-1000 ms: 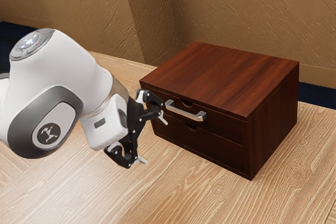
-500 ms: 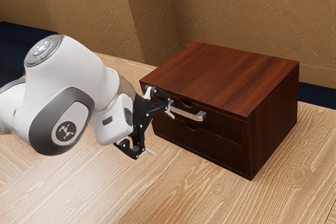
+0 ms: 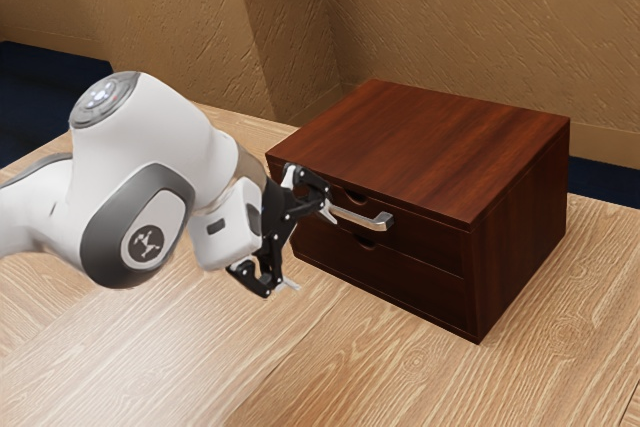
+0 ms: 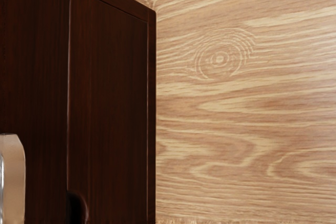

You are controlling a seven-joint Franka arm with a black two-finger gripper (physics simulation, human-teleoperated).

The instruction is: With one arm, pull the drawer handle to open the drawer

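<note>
A dark wooden cabinet (image 3: 430, 147) with two drawers stands on the table. The top drawer (image 3: 420, 227) carries a silver bar handle (image 3: 358, 214) and sits flush with the cabinet front. My black gripper (image 3: 310, 249) is open at the cabinet's front left corner. Its upper finger (image 3: 312, 195) reaches the handle's left end, and its lower finger (image 3: 266, 277) hangs near the table in front of the lower drawer (image 3: 385, 272). In the wrist view the dark drawer fronts (image 4: 105, 103) stand close, with one end of the handle (image 4: 10, 177) at the edge.
The light wooden tabletop (image 3: 380, 367) spreads in front of and to the exterior view's right of the cabinet. Brown textured walls (image 3: 450, 17) rise behind it. In the wrist view the tabletop (image 4: 236, 129) lies beside the cabinet's corner.
My arm has advanced toward the exterior view's right. The open gripper rose and closed in on the handle's left end. The drawer has not moved.
</note>
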